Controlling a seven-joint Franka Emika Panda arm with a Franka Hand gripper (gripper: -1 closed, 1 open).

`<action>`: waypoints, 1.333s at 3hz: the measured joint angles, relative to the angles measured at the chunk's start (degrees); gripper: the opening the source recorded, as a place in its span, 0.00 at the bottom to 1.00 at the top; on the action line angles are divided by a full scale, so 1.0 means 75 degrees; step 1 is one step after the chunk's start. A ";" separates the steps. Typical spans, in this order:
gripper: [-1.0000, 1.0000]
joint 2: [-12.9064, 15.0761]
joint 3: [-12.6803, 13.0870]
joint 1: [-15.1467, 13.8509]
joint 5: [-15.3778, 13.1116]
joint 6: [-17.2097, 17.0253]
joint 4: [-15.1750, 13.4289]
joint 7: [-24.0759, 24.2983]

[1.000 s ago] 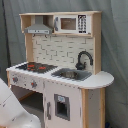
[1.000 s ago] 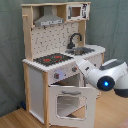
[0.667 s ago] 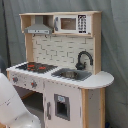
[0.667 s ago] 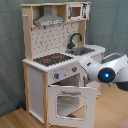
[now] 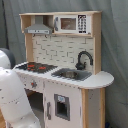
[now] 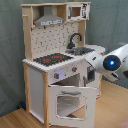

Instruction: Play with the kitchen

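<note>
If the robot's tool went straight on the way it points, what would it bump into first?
Probably the white-and-wood toy kitchen: the tool seems aimed at its front, above the open windowed oven door. Depth is unclear, so that's a guess.

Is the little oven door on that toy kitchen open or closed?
Open. In the second exterior view the oven door hangs tilted outward from the kitchen, hinged at its left side.

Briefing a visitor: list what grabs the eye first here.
The toy kitchen fills both exterior views, its oven door hanging open in the second exterior view. The red-ringed hob stands out beside the black faucet. The white robot arm looms at the second exterior view's right.
</note>
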 joint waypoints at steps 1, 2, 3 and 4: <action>1.00 0.0706 0.0133 0.0068 0.0217 -0.0062 -0.0434 0.0004; 1.00 0.1420 0.0261 0.0086 0.0414 -0.0065 -0.0946 0.0006; 1.00 0.2150 0.0380 0.0086 0.0550 -0.0047 -0.1490 0.0007; 1.00 0.2840 0.0448 0.0086 0.0636 0.0084 -0.2045 0.0007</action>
